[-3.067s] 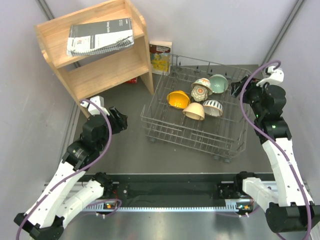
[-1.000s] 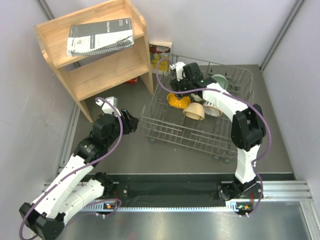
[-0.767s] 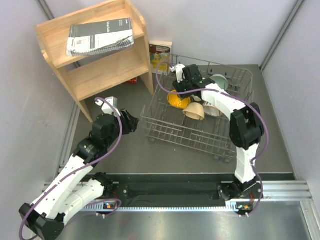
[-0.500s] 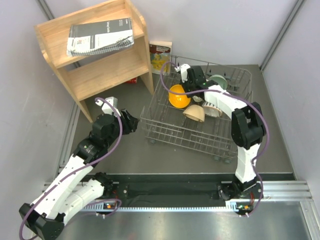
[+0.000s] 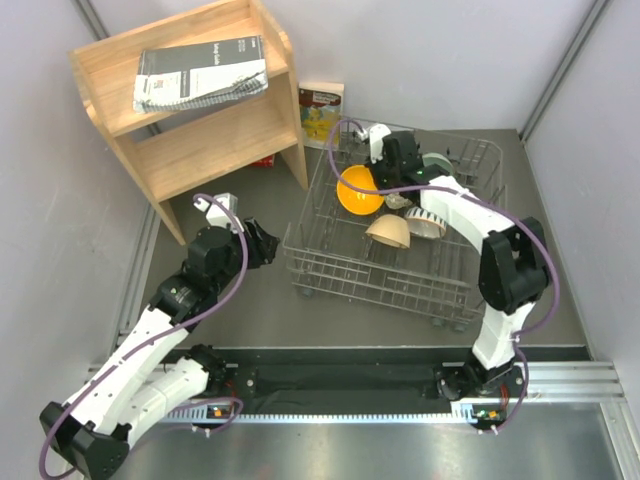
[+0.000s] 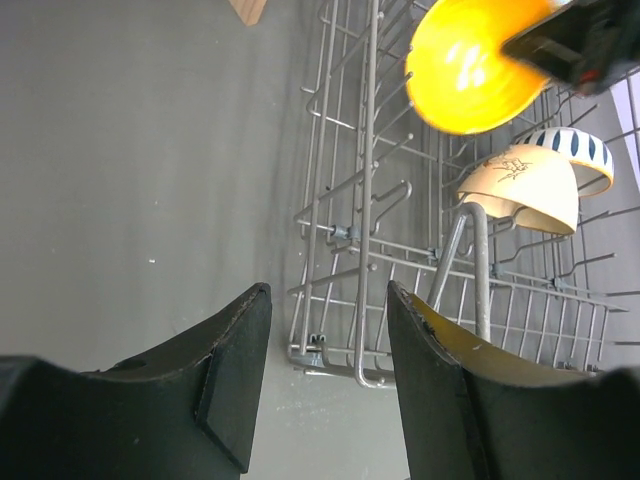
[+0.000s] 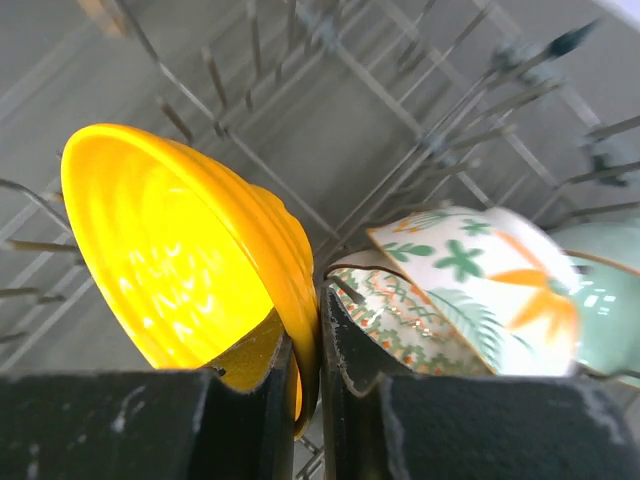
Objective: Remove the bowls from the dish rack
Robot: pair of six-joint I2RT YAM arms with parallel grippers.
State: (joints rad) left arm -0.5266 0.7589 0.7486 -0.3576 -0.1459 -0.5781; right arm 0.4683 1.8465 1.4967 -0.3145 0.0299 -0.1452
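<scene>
My right gripper is shut on the rim of the orange-yellow bowl, which sits tilted in the grey wire dish rack near its back left part. The scalloped floral bowl lies just right of the pinched rim, with the pale teal-green bowl beyond it. The tan-peach bowl and the white striped bowl rest upside down in the rack. My left gripper is open over bare table beside the rack's left front corner, holding nothing.
A wooden shelf with a spiral-bound booklet on top stands at the back left. A small box leans against the wall behind the rack. Grey walls close in on both sides.
My right gripper closed on the orange-yellow bowl's rim and tilted it in the rack. The left arm moved a little toward the rack and down.
</scene>
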